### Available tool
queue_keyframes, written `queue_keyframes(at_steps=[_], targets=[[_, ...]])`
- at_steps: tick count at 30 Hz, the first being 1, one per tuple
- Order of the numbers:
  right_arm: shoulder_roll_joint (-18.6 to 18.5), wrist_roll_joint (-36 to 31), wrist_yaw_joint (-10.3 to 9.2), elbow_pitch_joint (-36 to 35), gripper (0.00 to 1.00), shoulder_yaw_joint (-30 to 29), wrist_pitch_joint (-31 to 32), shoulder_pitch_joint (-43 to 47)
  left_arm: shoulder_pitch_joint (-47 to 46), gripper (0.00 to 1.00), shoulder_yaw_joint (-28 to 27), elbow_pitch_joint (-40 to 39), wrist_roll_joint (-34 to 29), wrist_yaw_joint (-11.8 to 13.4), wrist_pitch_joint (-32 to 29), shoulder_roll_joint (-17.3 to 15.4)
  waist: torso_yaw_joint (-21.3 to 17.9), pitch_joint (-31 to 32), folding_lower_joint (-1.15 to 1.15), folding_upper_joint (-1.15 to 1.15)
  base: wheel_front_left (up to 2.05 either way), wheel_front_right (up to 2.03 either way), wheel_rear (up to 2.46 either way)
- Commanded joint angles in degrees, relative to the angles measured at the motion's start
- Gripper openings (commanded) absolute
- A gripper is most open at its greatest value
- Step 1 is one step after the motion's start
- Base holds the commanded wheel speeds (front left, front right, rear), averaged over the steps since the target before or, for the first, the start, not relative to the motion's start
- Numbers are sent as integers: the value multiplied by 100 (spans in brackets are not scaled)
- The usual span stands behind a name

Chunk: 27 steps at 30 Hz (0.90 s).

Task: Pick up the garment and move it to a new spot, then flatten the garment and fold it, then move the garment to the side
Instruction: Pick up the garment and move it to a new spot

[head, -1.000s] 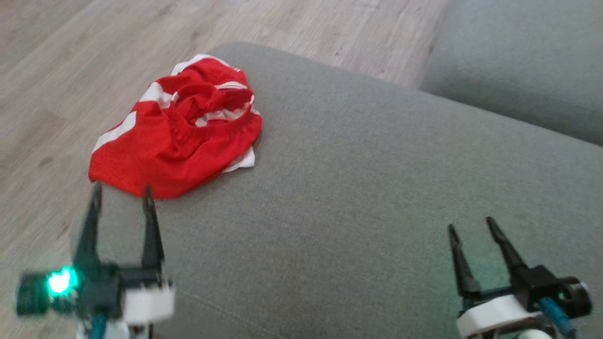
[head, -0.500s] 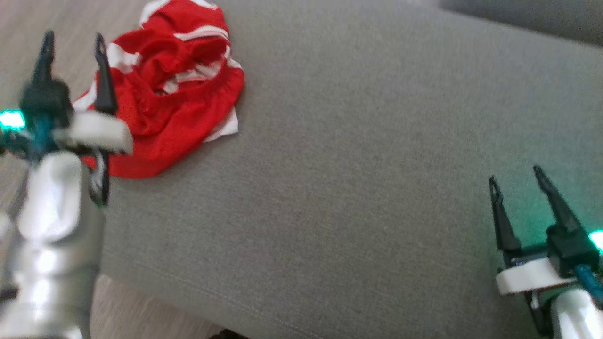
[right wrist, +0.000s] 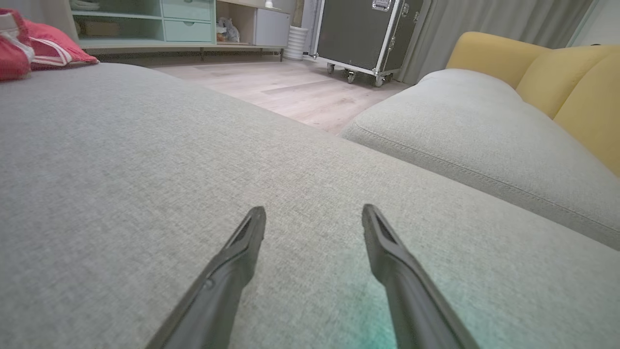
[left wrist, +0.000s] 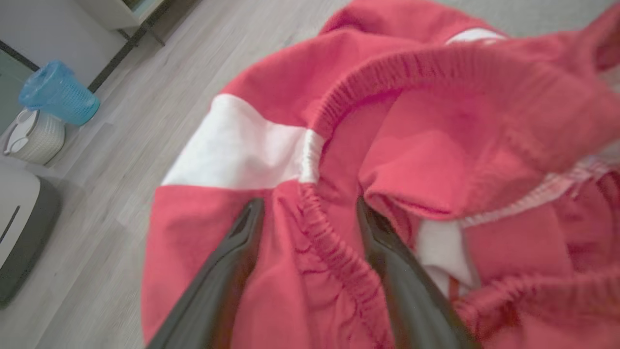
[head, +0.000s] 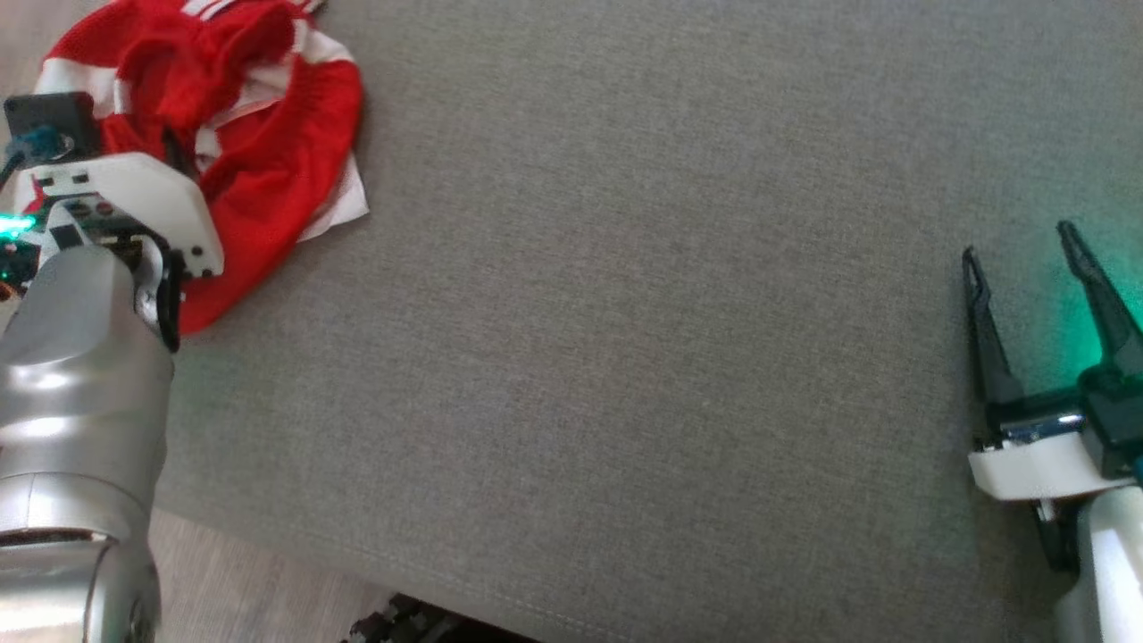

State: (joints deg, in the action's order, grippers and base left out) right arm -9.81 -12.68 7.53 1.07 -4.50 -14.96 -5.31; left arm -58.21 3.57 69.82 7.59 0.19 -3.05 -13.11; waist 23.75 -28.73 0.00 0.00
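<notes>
Your left gripper (left wrist: 308, 206) sits over the garment (head: 268, 134) with its jaws spread wide and nothing held. One finger is on each side of the gathered elastic waistband (left wrist: 334, 252). I cannot tell whether the tips are touching the cloth or are just above it. The straddle looks deliberate: the waistband is the thickest, firmest ridge in the heap, so closing there should catch it rather than one loose layer.

The garment, red with white stripes, lies crumpled at the far left corner of the grey cushion (head: 625, 339). Its outer side runs along the left edge, with the floor (left wrist: 111, 126) right beyond it. That is probably why you come at it from above and not from the side, since a sideways nudge could push it off the edge.

Your right gripper (head: 1016, 241) hovers low near the right edge of the cushion, well apart from the garment, jaws wide and empty. It seems parked there to leave the middle of the cushion free as the new spot. By my reading the first pick is not yet made, and the next move is to close the left jaws on the waistband and lift
</notes>
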Motion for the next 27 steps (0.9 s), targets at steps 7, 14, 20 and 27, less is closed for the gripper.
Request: queue_keyframes(at_steps=[7,14,20,27], targets=[[-44,-72,-4,68,100,93,-4,-160,-373,0,-170,60,124,33,517,-423,-92,-74,0,0,0,0,0],[235,47,-4,248,100,192,-4,-174,-771,0,184,-127,-180,-7,1257,-613,-284,630,0,0,0,0,0],[506,176,-4,411,100,216,-4,-100,-1069,0,617,-390,-529,-143,1506,-641,-576,1397,0,0,0,0,0],[683,318,-4,587,100,289,-4,261,-1263,0,1189,-868,-796,-553,1611,-376,-1305,2603,0,0,0,0,0]])
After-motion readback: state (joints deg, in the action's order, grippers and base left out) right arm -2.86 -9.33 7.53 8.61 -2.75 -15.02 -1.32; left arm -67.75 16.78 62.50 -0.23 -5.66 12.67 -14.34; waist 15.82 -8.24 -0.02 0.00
